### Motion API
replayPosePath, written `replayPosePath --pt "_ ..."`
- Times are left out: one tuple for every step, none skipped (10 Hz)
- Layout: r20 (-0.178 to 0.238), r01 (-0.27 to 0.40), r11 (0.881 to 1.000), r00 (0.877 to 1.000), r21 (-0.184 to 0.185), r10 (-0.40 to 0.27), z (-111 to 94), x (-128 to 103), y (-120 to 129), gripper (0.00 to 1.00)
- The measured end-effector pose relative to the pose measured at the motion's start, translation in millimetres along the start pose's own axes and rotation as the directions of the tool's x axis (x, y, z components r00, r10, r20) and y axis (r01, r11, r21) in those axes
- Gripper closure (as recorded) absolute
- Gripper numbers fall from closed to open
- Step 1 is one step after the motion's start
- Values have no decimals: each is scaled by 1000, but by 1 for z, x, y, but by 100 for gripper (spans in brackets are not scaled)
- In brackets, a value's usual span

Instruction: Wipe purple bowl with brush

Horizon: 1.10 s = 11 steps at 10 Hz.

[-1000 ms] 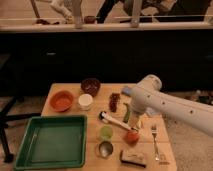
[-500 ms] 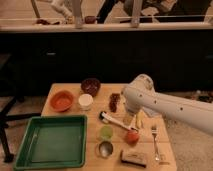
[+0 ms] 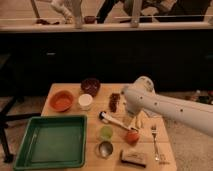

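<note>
Smooth plastic-looking tool (image 3: 131,121) above matt wooden table (image 3: 106,95), metal fork (image 3: 156,142).

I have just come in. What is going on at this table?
A robot arm reaches in from the right over the wooden table. Its gripper is low over the handle end of the brush, which lies flat on the table. The purple bowl stands at the far edge, apart from the brush, so the wiping has not begun. An orange bowl and a white cup stand near it.
</note>
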Motion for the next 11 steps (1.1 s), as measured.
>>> replayPosePath --pt "4 -19 1000 1000 1 19 2 2 2 20" --pt "7 -27 1000 1000 0 27 5 3 5 20" --pt "8 -30 1000 1000 -3 30 7 4 8 20" --pt "6 -27 1000 1000 -6 27 10 4 12 20" --pt "4 -23 1000 1000 -10 23 14 4 16 20" --pt "2 -21 1000 1000 -14 21 16 4 19 20" --pt "-2 -18 1000 1000 -19 18 21 4 22 20" --pt "-4 -16 1000 1000 -24 16 24 3 24 20" --pt "-6 -14 999 1000 -33 14 30 2 28 20" --pt "-8 -13 999 1000 -41 13 35 2 31 20" --pt "-10 -14 999 1000 -52 14 42 2 34 20"
